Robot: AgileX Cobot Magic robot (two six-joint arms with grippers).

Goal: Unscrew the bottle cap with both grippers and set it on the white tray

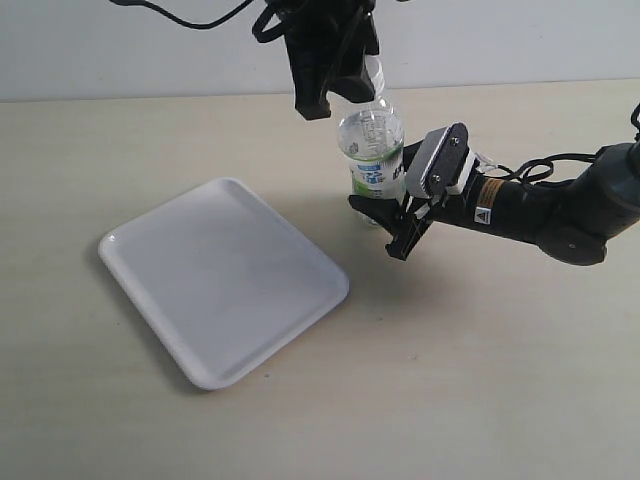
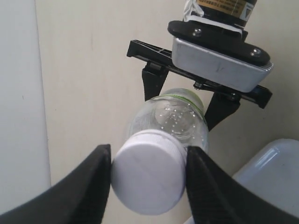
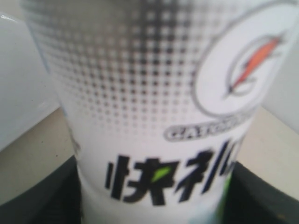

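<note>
The clear bottle point(image 1: 373, 140) stands upright on the table, right of the white tray point(image 1: 222, 277). My left gripper point(image 1: 335, 85) comes down from above and is shut on the white bottle cap point(image 2: 148, 177), which sits on the neck with one black finger point(image 2: 96, 179) pressing each side. My right gripper point(image 1: 392, 208) reaches in from the right and is shut on the bottle's labelled body point(image 3: 154, 112), its black fingers point(image 3: 37, 196) against both sides of the label. In the exterior view the left gripper hides the cap.
The right arm point(image 1: 545, 208) with its silver plate and yellow sticker lies low over the table to the bottle's right. A pale wall runs along the table's far edge. The tray's near corner points toward the front of the table.
</note>
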